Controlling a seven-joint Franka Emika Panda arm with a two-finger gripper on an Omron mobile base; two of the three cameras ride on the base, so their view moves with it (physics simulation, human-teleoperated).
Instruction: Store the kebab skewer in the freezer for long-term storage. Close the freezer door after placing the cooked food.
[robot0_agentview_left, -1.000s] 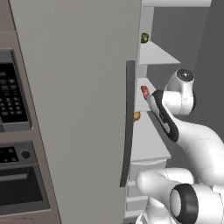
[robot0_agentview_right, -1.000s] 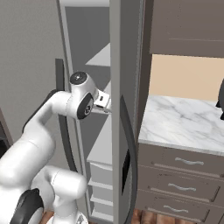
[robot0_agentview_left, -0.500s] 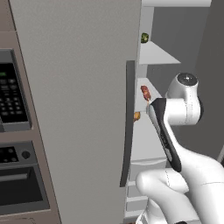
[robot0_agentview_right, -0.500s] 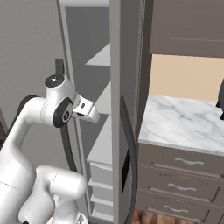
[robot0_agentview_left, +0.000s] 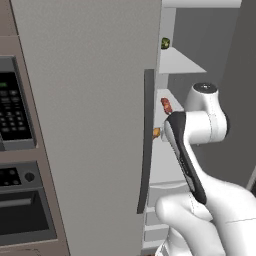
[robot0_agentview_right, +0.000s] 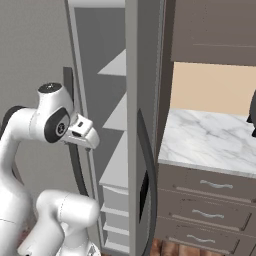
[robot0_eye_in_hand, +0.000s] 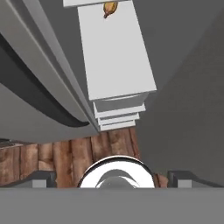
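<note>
the freezer (robot0_agentview_left: 172, 65) stands open, its white shelves bare to the room, and the freezer door (robot0_agentview_right: 142, 125) with the dark bar handle (robot0_agentview_right: 149, 170) and the dark dispenser panel (robot0_agentview_right: 143, 196) is swung out edge-on toward the marble counter (robot0_agentview_right: 210, 142). the plain grey door (robot0_agentview_left: 90, 115) beside it is shut, with the black oven (robot0_agentview_left: 15, 120) set into the wall on its far side

the kebab skewer (robot0_agentview_left: 166, 105) lies on a middle shelf (robot0_agentview_left: 165, 97) inside the freezer, its reddish meat chunks showing just past the edge of the shut door. a small orange-brown item (robot0_agentview_left: 156, 132) sits on the shelf below it, and a small green thing (robot0_agentview_left: 165, 43) on a shelf higher up

the white arm is bent in front of the open compartment, apart from the shelves and holding nothing. in the hand view the gripper (robot0_eye_in_hand: 111, 180) points down toward the wooden floor (robot0_eye_in_hand: 65, 155), with its two fingertips (robot0_eye_in_hand: 37, 180) spread as wide as they go and only air between them. that same view looks along a long white shelf (robot0_eye_in_hand: 116, 57) with the orange-brown item at its far end, and the stacked white drawers (robot0_eye_in_hand: 119, 113) under it
</note>
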